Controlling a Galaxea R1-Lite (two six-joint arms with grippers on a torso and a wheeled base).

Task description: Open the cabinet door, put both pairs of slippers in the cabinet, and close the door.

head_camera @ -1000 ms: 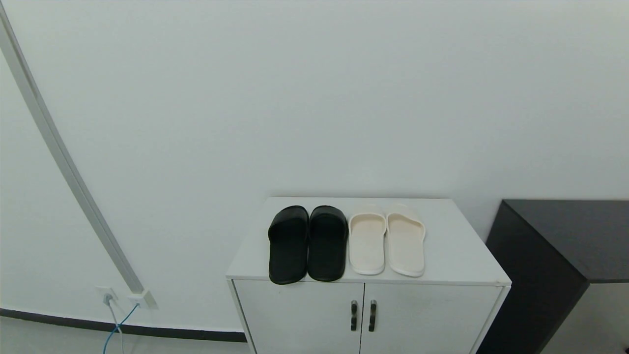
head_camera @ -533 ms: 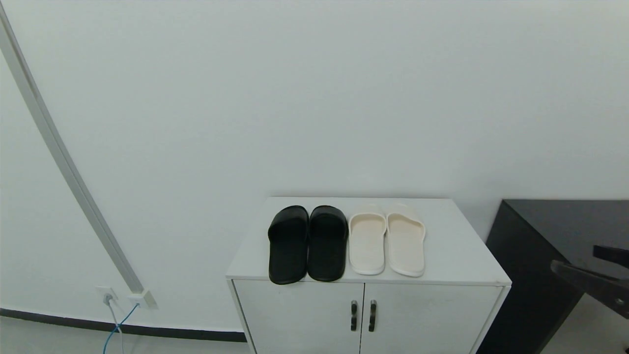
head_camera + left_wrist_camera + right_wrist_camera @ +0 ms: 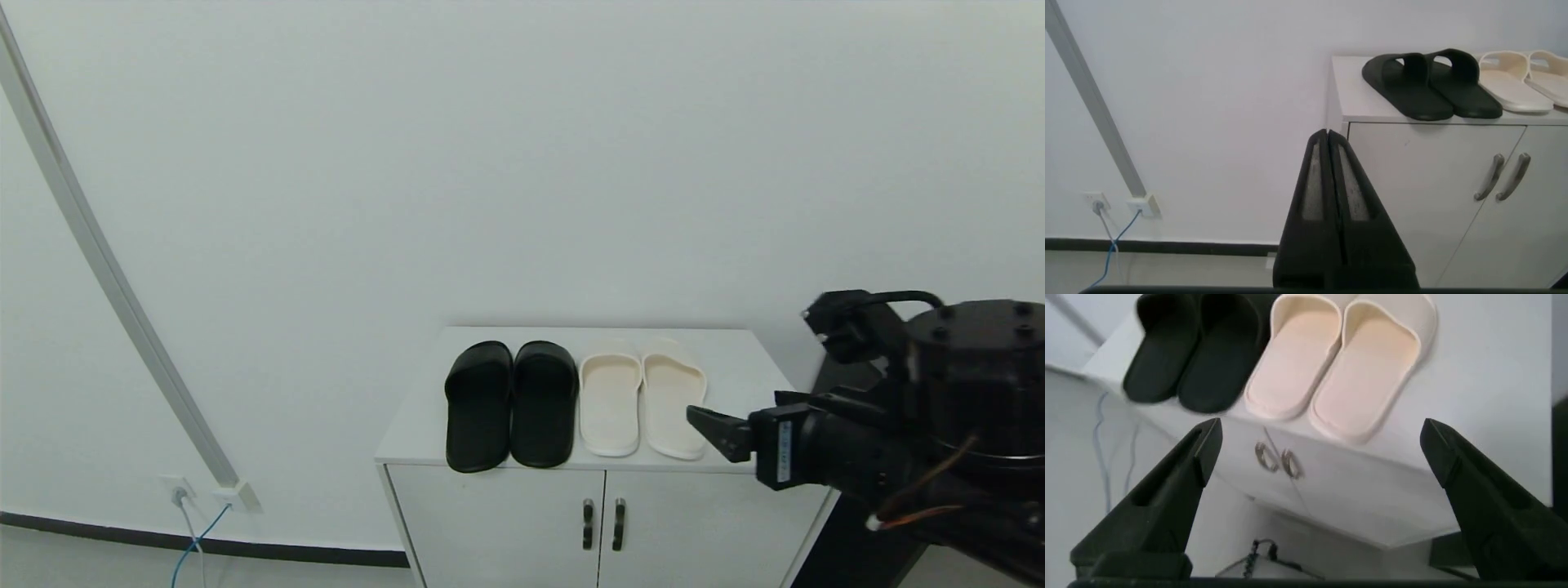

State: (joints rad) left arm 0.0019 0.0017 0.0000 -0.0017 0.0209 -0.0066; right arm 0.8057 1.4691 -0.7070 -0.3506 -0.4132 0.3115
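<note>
Right claw point(image 3: 1321, 441) is spread wide and holds nothing. It hangs near the front edge of the cabinet point(image 3: 767, 408), just beside the cream slippers point(image 3: 642, 400). Left claw point(image 3: 1328, 143) is pressed closed and empty, off the cabinet's left side. Black slippers point(image 3: 510, 404) lie beside the cream pair on top, and both doors are shut. I judge that opening the door is the step in hand. Next, the right claw must descend to a handle point(image 3: 619, 523) and close around it.
</note>
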